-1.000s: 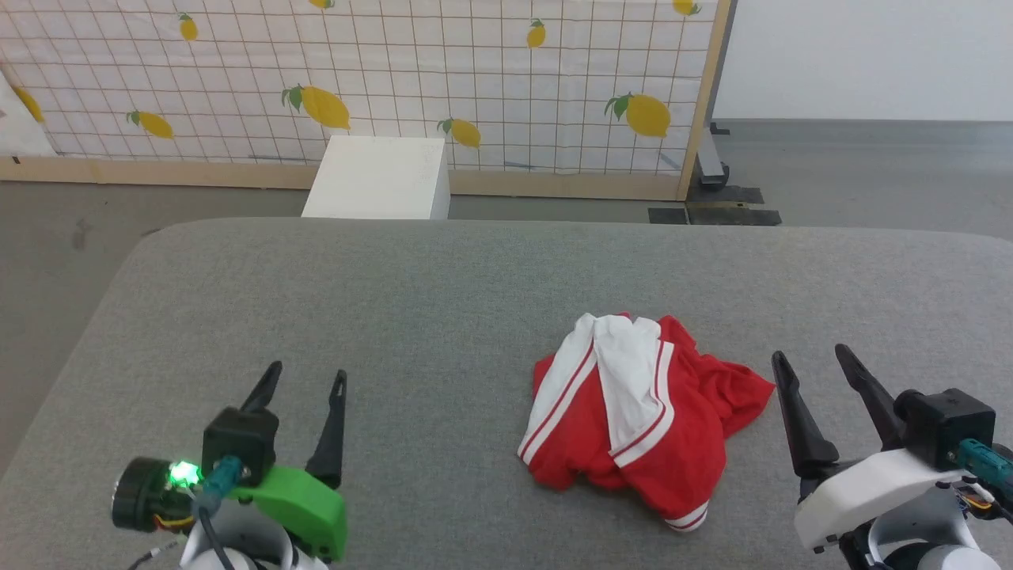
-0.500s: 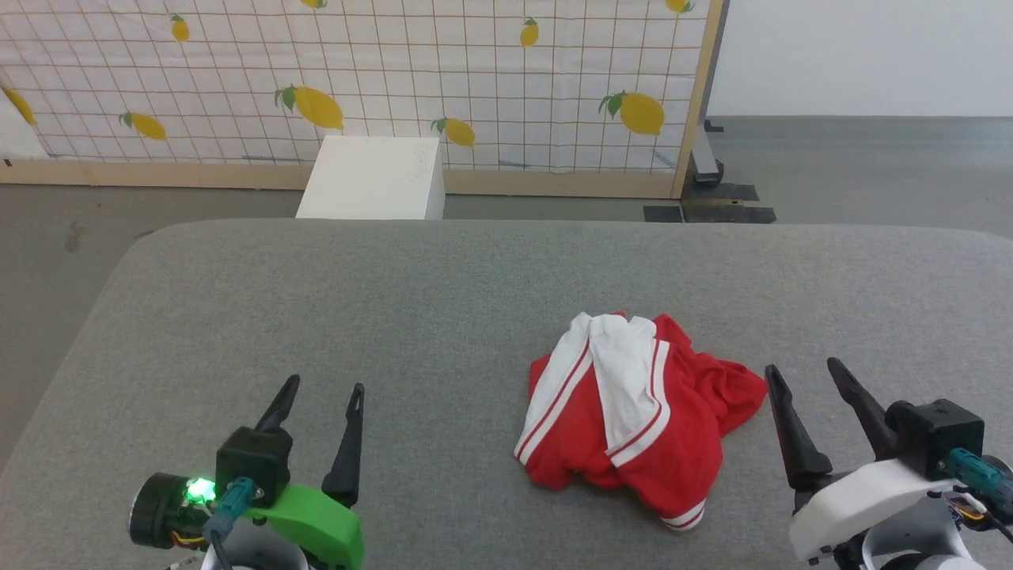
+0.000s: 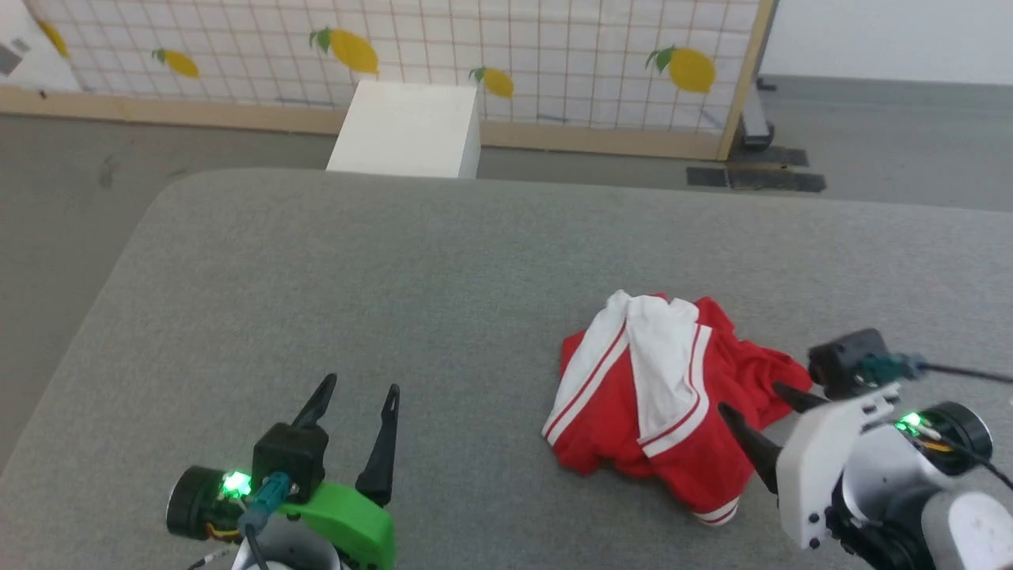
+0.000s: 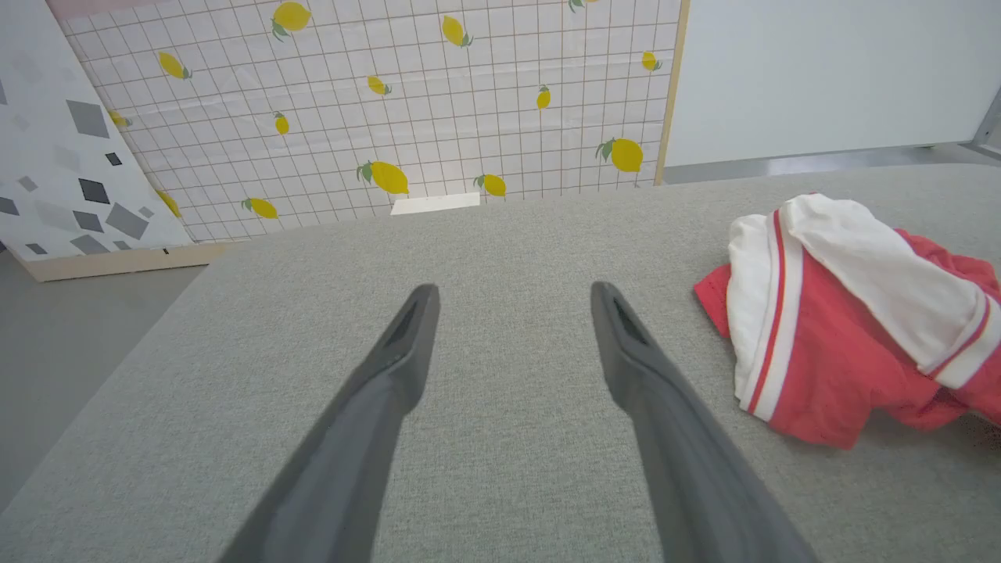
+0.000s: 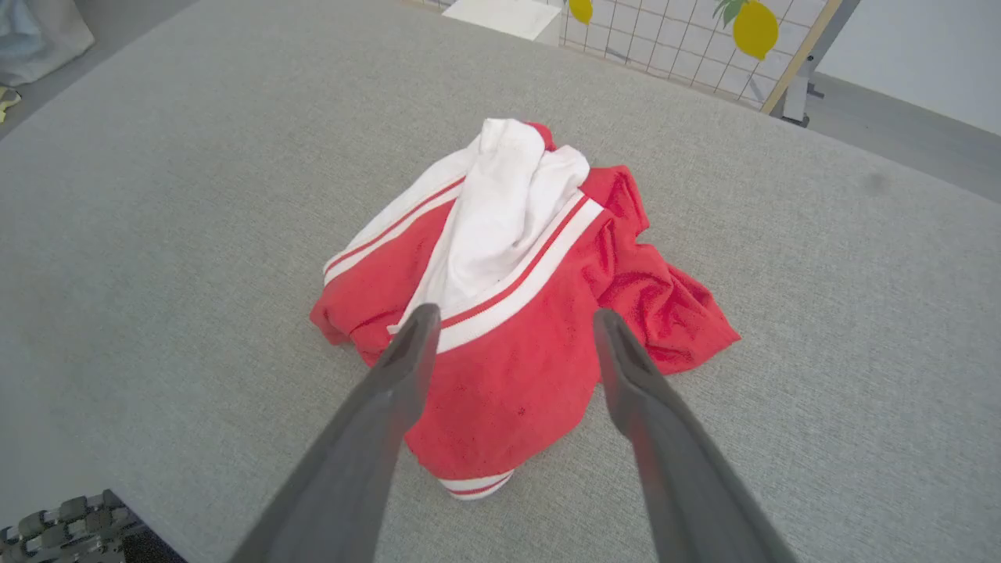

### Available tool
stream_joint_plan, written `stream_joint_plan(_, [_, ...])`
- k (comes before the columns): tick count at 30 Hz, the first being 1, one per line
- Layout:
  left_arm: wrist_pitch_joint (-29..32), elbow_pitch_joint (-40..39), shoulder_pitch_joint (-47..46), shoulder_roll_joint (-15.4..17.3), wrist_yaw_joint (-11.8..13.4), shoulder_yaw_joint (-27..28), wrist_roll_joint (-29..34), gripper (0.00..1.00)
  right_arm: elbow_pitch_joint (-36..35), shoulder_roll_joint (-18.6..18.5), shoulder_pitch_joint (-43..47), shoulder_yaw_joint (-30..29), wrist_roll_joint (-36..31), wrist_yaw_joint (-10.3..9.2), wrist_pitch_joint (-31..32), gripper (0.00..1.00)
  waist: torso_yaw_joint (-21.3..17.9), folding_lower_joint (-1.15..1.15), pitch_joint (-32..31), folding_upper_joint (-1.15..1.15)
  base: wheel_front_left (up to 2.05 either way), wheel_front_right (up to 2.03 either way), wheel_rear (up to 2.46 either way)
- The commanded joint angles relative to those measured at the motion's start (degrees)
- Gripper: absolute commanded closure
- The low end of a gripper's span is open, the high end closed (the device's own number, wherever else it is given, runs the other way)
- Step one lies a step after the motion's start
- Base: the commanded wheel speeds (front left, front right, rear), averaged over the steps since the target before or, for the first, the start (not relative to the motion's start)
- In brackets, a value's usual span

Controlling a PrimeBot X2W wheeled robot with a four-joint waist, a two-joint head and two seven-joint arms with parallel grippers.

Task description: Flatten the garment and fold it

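Red cloth with white panels lies bunched in a heap: the jersey (image 3: pixel 657 404) sits crumpled on the near right part of the grey fabric-covered table (image 3: pixel 380 269). A white sleeve edged in red-and-white stripes is folded over its top, and a striped band pokes out at its near edge. In the head view the right gripper (image 3: pixel 749 397) is at the heap's right side, its 2 dark fingers spread wide with nothing between them and their tips over the red cloth; whether they touch it cannot be told. The right wrist view looks steeply down on the jersey, framed between those 2 fingers, and also takes in a dark toothed mat corner (image 5: pixel 62 520) and a pale bluish bundle (image 5: pixel 35 35), both beyond the table's edge. The left gripper (image 3: pixel 361 384) hangs over bare table well to the left of the jersey, its jaws equally wide and empty. Its wrist view sees the heap low and side-on at the right, and brings in a panel of grey geometric shapes (image 4: pixel 70 156) beside the lemon-print grid screen (image 3: pixel 554 47). A white box (image 3: pixel 407 131) stands on the floor between that screen and the table's far edge. In the head view the right arm's white housing (image 3: pixel 815 467) hides the table's near right corner.
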Motion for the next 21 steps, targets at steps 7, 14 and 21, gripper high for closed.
stream_joint_plan(7, [-0.9, 1.5, -3.5, -1.6, -0.5, -0.7, 1.3, 0.0, 3.0, -2.2, -9.1, 3.2, 3.2, -0.06, 15.1, 0.0, 4.9, 0.0, 4.5, 0.0, 0.0, 0.0, 0.0])
stream_joint_plan(14, [-1.6, 2.8, -5.1, -2.6, -0.8, -1.4, 1.7, 0.0, 9.3, -0.3, -14.8, 3.6, 1.5, -0.06, 19.8, 0.0, 8.0, 0.0, 6.9, 0.0, 0.0, 0.0, 0.0])
stream_joint_plan(21, [-2.2, 4.0, -6.0, -3.3, -0.9, -2.0, 2.0, 0.0, 14.5, 0.5, -16.3, 3.6, -1.5, -0.06, 20.2, 0.0, 9.6, 0.0, 7.9, 0.0, 0.0, 0.0, 0.0])
